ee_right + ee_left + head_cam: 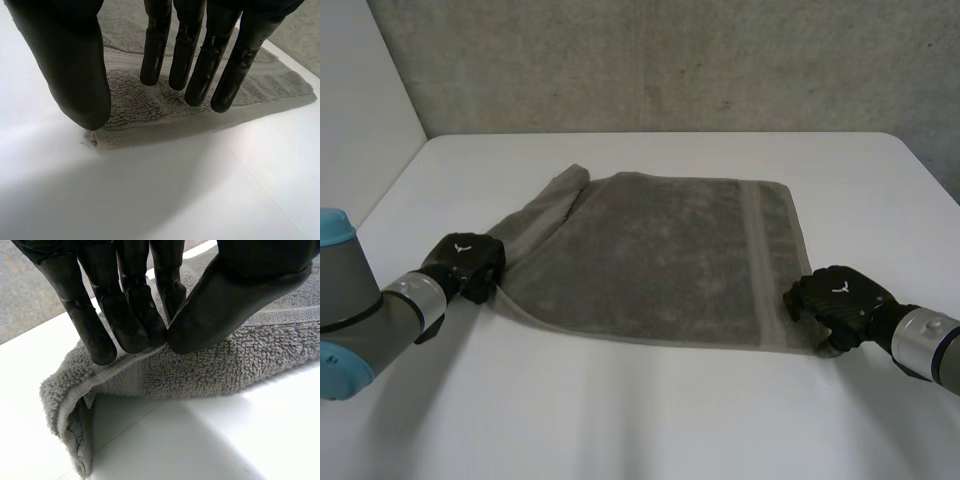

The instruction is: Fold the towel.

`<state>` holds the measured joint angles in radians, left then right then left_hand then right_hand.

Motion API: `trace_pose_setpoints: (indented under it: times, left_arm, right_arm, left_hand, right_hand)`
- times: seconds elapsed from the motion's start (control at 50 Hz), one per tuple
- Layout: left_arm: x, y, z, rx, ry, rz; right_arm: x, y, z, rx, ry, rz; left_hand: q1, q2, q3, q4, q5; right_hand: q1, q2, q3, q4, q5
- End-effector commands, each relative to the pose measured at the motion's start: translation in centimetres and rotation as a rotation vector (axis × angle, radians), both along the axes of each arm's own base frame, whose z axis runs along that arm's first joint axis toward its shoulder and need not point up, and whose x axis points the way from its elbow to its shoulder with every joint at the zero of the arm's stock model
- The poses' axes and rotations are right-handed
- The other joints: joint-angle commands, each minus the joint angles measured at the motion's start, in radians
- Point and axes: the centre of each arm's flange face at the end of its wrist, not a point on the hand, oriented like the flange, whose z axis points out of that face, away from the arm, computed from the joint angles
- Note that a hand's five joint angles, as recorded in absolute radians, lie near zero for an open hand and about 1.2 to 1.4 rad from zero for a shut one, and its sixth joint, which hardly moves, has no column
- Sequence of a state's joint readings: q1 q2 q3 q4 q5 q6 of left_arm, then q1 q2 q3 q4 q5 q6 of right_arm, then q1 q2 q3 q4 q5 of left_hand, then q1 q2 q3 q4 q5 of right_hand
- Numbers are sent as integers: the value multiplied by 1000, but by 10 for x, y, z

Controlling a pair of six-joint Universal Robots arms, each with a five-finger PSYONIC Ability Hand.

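The left hand has hold of the towel at its near left corner. From the wrist camera you can see the hand with its fingers laid along the hemmed edge and the thumb closing in against them, so the cloth is pinched between the two. That corner is lifted a little off the tabletop, and the edge below the fingertips droops in a loose fold. The right hand sits at the towel's near right corner. In its own wrist view the hand is spread wide, its fingers straight and reaching over the corner of the cloth. Its thumb stands well apart from them, its tip over the towel's near right corner. It grips nothing, and I cannot tell whether the fingertips actually touch the pile. The towel itself is grey and lies spread out in the middle of the white tabletop between the two hands. It is mostly flat, with a woven band running along its right side, while the left side is rumpled and bunched towards the far corner. The left arm comes in low from the near left and the right arm from the near right.
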<state>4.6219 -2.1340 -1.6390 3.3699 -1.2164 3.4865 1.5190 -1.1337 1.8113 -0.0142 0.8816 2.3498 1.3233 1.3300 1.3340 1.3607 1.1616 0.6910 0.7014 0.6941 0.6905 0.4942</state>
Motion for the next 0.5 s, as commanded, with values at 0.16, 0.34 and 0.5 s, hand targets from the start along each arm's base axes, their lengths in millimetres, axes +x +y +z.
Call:
trace_pose_setpoints:
  times: [0.16, 0.34, 0.5]
  left_arm:
    - [0, 0, -1, 0, 0, 0]
    - [0, 0, -1, 0, 0, 0]
    - [0, 0, -2, 2, 0, 0]
  right_arm:
    - [0, -3, -7, -15, 29, 21]
    - [0, -5, -11, -6, 33, 19]
    - [-1, -11, -7, -11, 26, 7]
  left_hand:
    - [73, 66, 62, 36, 60]
    - [73, 66, 62, 36, 60]
    - [73, 66, 62, 36, 60]
  right_hand:
    - [5, -6, 2, 5, 27]
    - [19, 9, 16, 20, 42]
    - [705, 695, 702, 706, 728]
